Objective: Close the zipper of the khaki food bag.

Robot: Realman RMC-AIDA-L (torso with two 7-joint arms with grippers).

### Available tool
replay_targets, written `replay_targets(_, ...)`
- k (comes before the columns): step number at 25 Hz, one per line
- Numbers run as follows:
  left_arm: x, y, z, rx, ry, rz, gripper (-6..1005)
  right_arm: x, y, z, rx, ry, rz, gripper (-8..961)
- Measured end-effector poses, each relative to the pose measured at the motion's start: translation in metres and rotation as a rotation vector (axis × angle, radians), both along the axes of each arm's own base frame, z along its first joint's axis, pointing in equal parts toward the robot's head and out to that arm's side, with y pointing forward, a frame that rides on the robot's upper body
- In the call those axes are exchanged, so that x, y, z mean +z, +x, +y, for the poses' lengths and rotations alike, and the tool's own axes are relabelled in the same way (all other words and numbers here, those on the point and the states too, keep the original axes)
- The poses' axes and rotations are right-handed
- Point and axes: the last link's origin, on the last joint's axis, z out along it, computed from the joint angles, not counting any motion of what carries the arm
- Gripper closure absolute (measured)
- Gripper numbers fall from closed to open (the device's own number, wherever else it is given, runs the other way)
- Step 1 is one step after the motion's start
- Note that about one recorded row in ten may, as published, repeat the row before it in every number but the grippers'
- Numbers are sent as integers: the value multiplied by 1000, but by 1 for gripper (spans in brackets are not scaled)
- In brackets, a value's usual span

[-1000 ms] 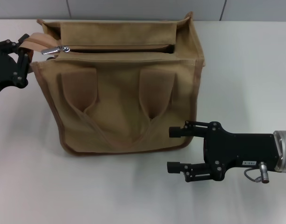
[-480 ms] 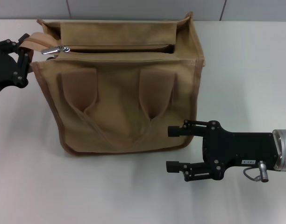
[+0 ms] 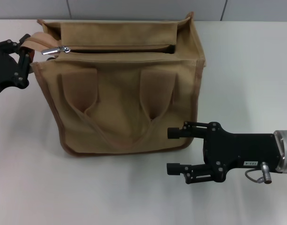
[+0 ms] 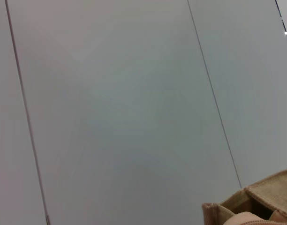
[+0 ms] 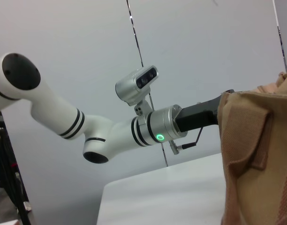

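Note:
The khaki food bag stands on the white table, its two strap handles lying flat on the side facing me. The zipper runs along the top panel with a dark gap under it, and its silver pull tab sits at the left end. My left gripper is at the bag's top left corner, shut on the pale strip at that end of the zipper. My right gripper is open and empty, just off the bag's lower right corner. The bag also shows in the right wrist view and the left wrist view.
The white table stretches right of the bag and in front of it. A grey panelled wall stands behind. The right wrist view shows my left arm reaching to the bag's far side.
My right gripper has crept slightly left toward the bag's lower right corner. The left gripper and the bag have hardly moved.

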Motion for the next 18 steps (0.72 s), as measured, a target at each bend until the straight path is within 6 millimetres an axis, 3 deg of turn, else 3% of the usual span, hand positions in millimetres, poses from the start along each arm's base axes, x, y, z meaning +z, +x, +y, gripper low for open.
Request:
replay_targets(8,-2,1,-1,-3,-5,-8,966,11,-10,0,-33,-71,72,143)
replay_targets(18,-2,2,-2,-14,-5,-13,964,40,-40,22,-163,-226,201,144)
